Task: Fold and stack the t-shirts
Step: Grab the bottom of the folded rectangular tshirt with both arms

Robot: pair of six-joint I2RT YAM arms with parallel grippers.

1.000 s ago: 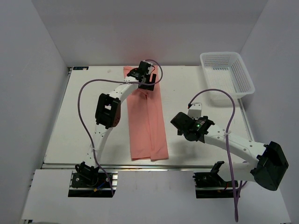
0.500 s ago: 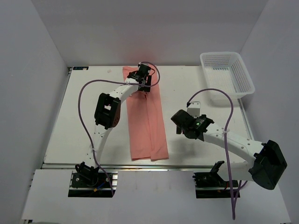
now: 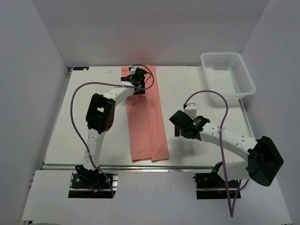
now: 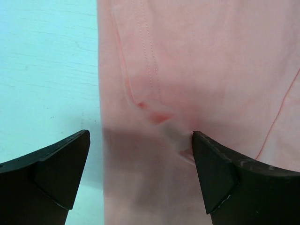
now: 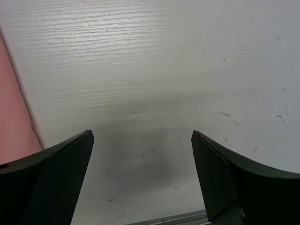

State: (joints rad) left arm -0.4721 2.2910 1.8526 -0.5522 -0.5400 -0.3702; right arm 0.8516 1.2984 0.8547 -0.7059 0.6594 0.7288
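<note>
The salmon-pink t-shirt (image 3: pixel 147 126) lies folded into a long narrow strip from the table's far edge to its near edge. My left gripper (image 3: pixel 137 83) hangs open over the strip's far end. In the left wrist view the open left gripper (image 4: pixel 140 157) straddles the t-shirt (image 4: pixel 197 70) near its left edge, with one finger over bare table. My right gripper (image 3: pixel 178 125) is open and empty over bare table just right of the strip. In the right wrist view the right gripper (image 5: pixel 143 145) shows only table between its fingers, and the t-shirt's edge (image 5: pixel 11 117) is at the left.
A white mesh basket (image 3: pixel 220 53) stands at the far right corner. The table's metal front rail (image 5: pixel 178 218) runs just below the right gripper. Grey walls close in the table on three sides.
My left gripper has moved left across the shirt's far end, and the cloth there has shifted a little left. My right gripper has edged slightly toward the shirt.
</note>
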